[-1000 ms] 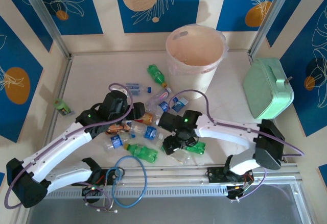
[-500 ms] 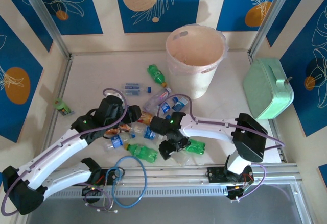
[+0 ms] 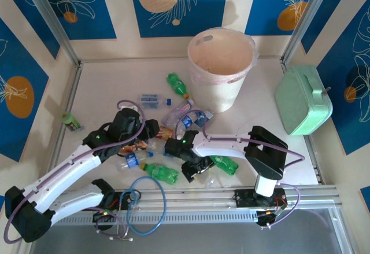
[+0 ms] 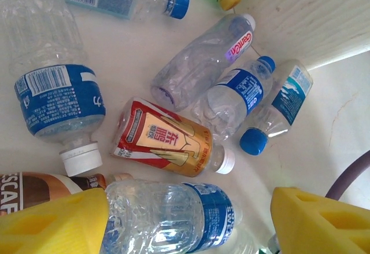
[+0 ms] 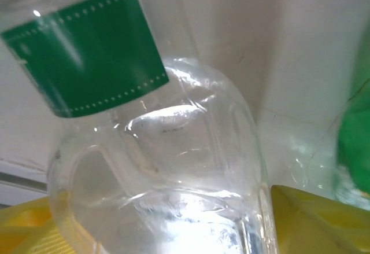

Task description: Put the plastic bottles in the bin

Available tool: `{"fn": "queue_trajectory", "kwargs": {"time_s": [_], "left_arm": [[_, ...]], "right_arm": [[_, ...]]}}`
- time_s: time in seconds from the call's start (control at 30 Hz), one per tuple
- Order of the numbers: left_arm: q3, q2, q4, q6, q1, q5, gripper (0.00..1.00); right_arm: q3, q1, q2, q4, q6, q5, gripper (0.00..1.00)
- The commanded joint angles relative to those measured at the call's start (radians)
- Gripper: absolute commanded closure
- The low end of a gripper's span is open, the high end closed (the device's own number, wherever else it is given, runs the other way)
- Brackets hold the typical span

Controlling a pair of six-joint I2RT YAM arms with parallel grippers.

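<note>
The plastic bottles [image 3: 173,128]: lay heaped on the table [image 3: 110,86], just short of the bin [image 3: 222,95].
My left gripper [image 4: 188,210]: fingers stood apart, straddling a blue-labelled bottle [image 4: 156,208].
My right gripper [image 5: 167,219]: flanked a green-labelled bottle [image 5: 167,150]; clamped? Couldn't tell.

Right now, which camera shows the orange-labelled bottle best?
The left wrist view: the orange-labelled bottle lies whole and close, its label and white cap clear. In the top external view it is a small orange patch between the two arms.

Blue-and-cream walls [image 3: 191,11] (leaf, orange-disc motifs); pale tabletop [image 3: 104,80]; aluminium corner posts [image 3: 47,17]; even light.
</note>
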Motion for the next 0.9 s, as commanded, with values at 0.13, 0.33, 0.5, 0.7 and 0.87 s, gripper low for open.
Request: {"fn": "queue_trajectory", "kwargs": {"time_s": [0.13, 0.33, 0.5, 0.7, 0.87], "left_arm": [[-0.035, -0.025, 0.018, -0.025, 0.013, 0.007, 0.26], [-0.050, -0.013, 0.025, -0.026, 0.012, 0.013, 0.26], [-0.054, -0.014, 0.030, -0.026, 0.015, 0.011, 0.26], [-0.050, -0.016, 0.027, -0.019, 0.014, 0.003, 0.26], [-0.043, -0.011, 0.030, -0.014, 0.015, 0.005, 0.27]], "right_arm": [[0.023, -0.002, -0.021, -0.006, 0.016, 0.048, 0.34], [-0.002, -0.001, -0.072, 0.002, 0.052, 0.081, 0.39], [-0.018, 0.004, -0.131, 0.002, 0.081, 0.093, 0.42], [-0.017, 0.002, -0.245, -0.008, 0.108, 0.104, 0.42], [0.002, -0.019, -0.387, 0.011, 0.132, 0.096, 0.42]]}}
